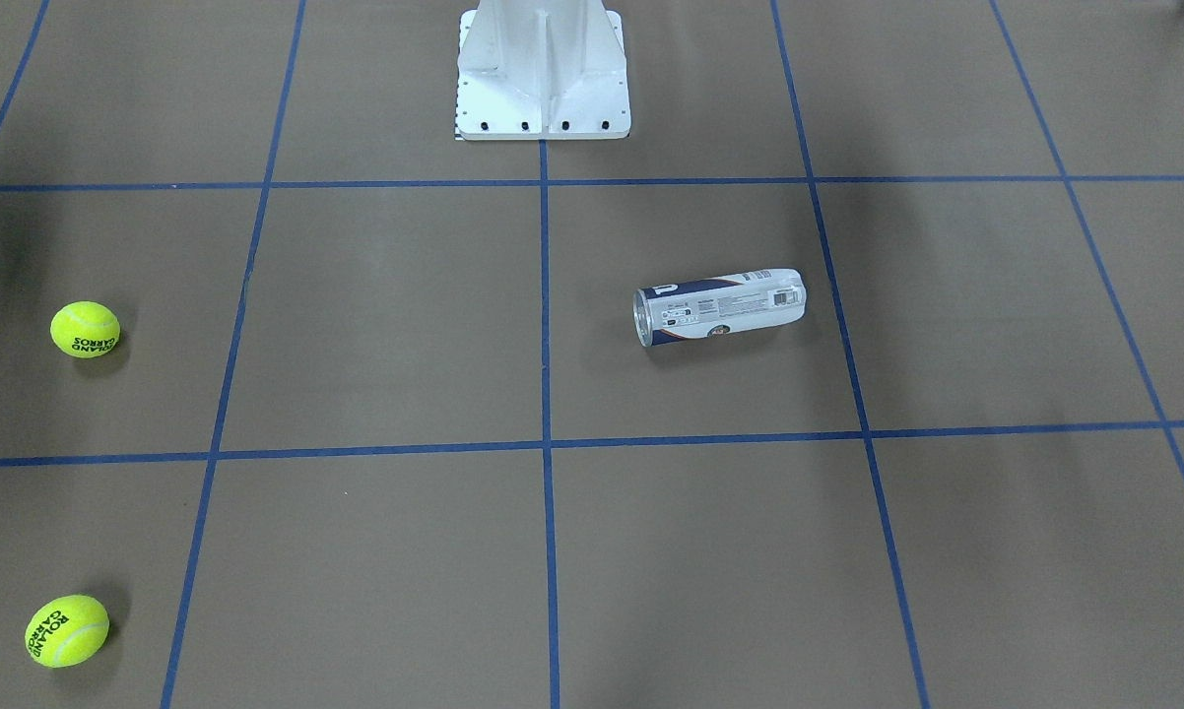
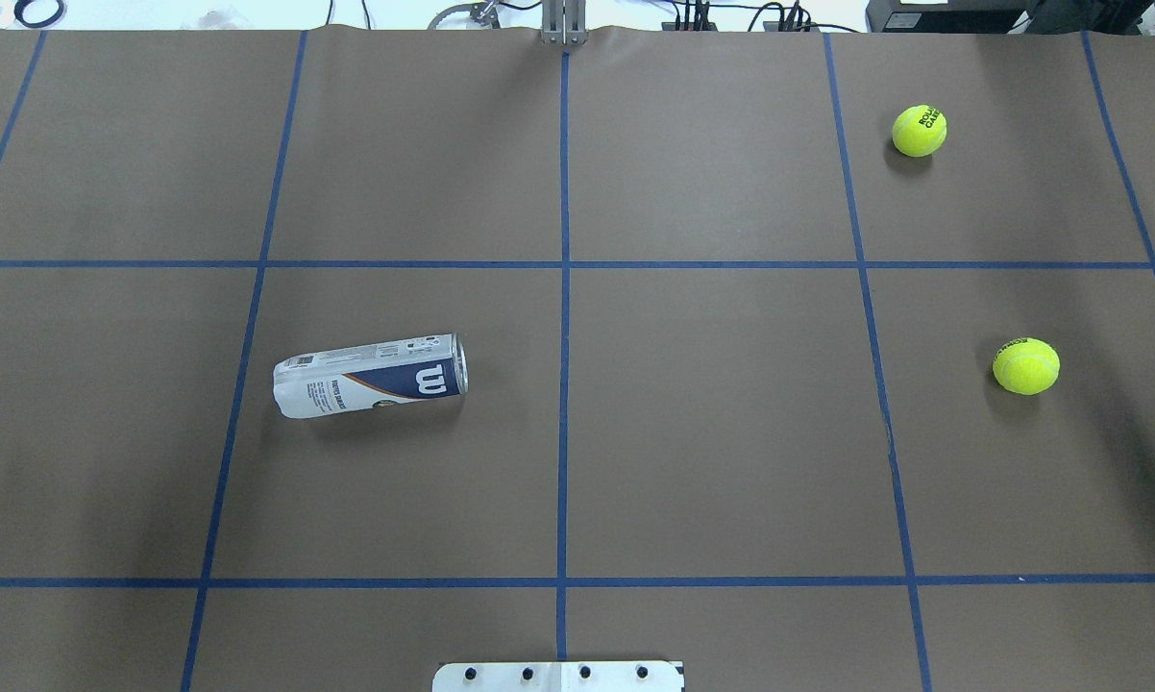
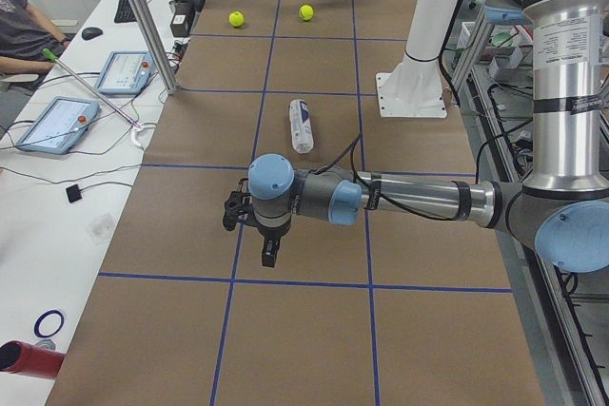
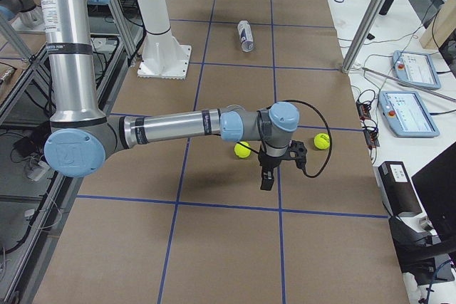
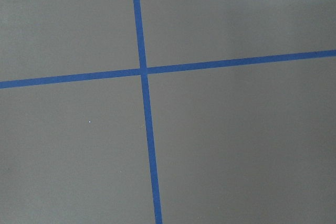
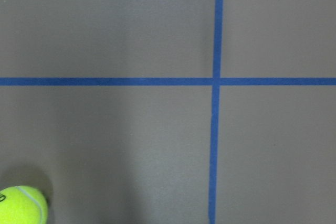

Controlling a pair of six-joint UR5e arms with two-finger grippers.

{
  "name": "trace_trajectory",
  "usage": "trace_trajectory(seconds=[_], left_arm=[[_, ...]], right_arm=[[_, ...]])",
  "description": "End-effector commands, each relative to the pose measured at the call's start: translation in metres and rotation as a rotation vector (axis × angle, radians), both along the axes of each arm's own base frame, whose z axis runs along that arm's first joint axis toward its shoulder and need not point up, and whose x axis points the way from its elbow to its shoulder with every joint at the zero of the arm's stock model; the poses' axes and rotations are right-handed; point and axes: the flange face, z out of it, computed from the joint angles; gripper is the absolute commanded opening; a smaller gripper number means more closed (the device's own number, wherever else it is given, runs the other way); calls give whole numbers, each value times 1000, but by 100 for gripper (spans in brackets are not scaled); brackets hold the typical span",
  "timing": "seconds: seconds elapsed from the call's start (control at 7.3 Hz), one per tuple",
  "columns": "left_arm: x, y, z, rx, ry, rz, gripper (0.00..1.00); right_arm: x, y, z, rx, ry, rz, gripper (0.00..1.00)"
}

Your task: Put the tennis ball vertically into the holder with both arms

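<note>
The holder lies on its side on the brown table, its silvery open rim toward the table's middle; it also shows in the front view and both side views. Two yellow tennis balls lie on the robot's right: one nearer the robot, one farther out. The left gripper hangs over the table's left end, well away from the holder. The right gripper hangs beside the balls. I cannot tell whether either is open or shut. A ball edges into the right wrist view.
The white pedestal base stands at the robot's side of the table. Blue tape lines divide the brown surface into squares. Tablets and cables lie on the white bench beyond the far edge; a seated person is there.
</note>
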Motion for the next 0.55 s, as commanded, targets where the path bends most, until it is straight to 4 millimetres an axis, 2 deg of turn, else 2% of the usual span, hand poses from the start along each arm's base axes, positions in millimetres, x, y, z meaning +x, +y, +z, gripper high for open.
trace_trajectory(seconds=[0.0,0.41], left_arm=[[1,-2,-10,21,3,2,99],[2,-3,-16,38,7,5,99]], right_arm=[[0,0,0,-1,3,1,100],[-1,1,3,-15,-7,5,100]])
